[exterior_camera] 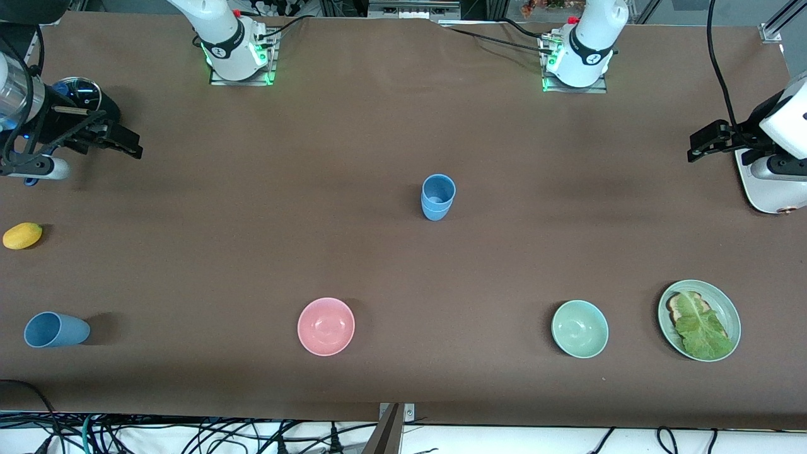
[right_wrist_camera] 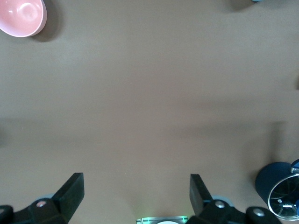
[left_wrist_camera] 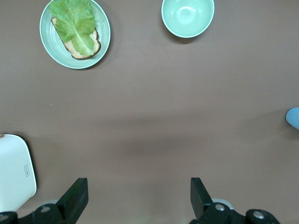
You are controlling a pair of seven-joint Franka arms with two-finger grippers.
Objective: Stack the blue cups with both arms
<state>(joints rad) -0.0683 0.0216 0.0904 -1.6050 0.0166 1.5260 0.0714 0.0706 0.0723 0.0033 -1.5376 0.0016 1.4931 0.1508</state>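
Note:
Two blue cups stand nested and upright at the middle of the table; an edge of them shows in the left wrist view. One more blue cup lies on its side at the right arm's end, nearer to the front camera. My left gripper hangs high over the left arm's end of the table, open, with only bare table under it. My right gripper hangs high over the right arm's end, open and holding nothing. Both arms wait away from the cups.
A pink bowl and a pale-green bowl sit nearer to the front camera than the stack. Beside the green bowl is a green plate with toast and lettuce. A yellow fruit and a white rounded object lie at the table's ends.

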